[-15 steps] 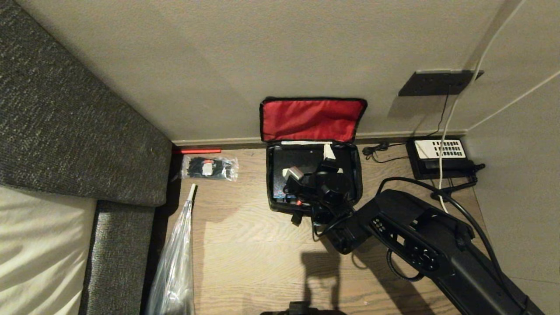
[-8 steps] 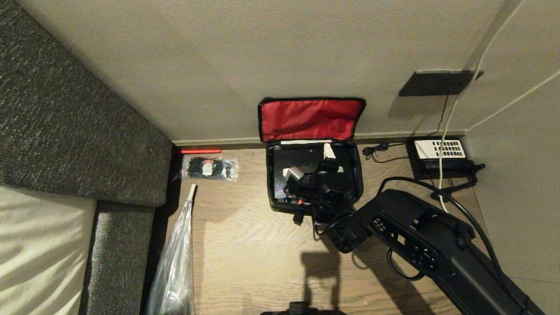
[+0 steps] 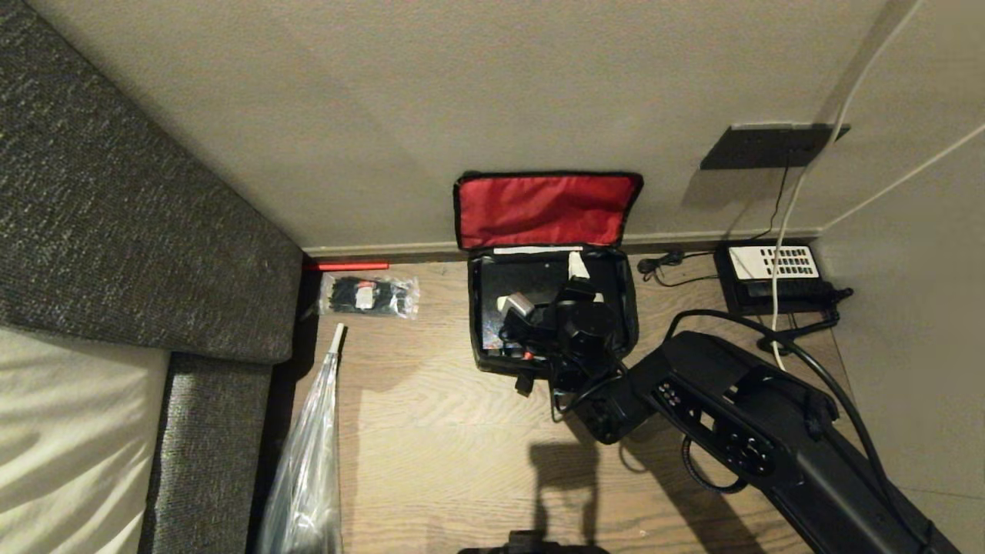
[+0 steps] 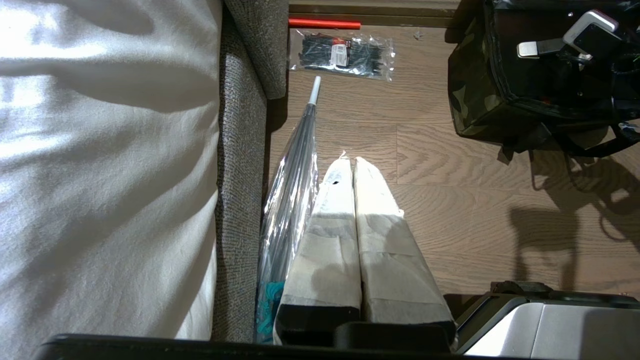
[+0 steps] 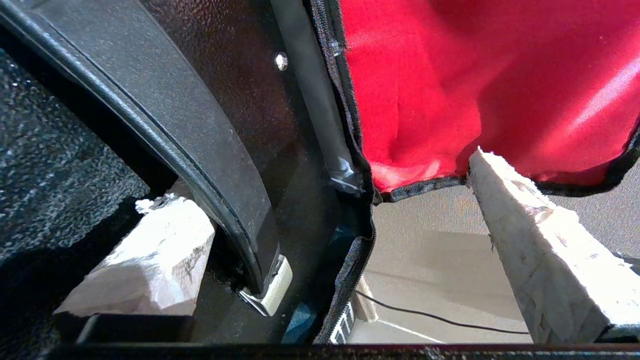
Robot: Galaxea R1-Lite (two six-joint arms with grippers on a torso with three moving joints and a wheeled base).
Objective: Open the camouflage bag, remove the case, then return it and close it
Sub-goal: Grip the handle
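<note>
Right gripper (image 3: 573,296) spread wide inside boxy soft camouflage bag (image 3: 627,327) over flat black hard case (image 3: 523,277); left gripper (image 4: 354,167) clenched empty, parked.

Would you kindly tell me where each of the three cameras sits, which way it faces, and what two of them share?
Head: high, looking down at the open camouflage bag against the wall; the right arm reaches into it.
Left wrist: above the floor beside the sofa, facing down at a slant; left gripper shut, parked.
Right wrist: inside the bag, facing the case handle and red lining; right gripper open.
Shared: head and left wrist both show the cable-tie packet.
</note>
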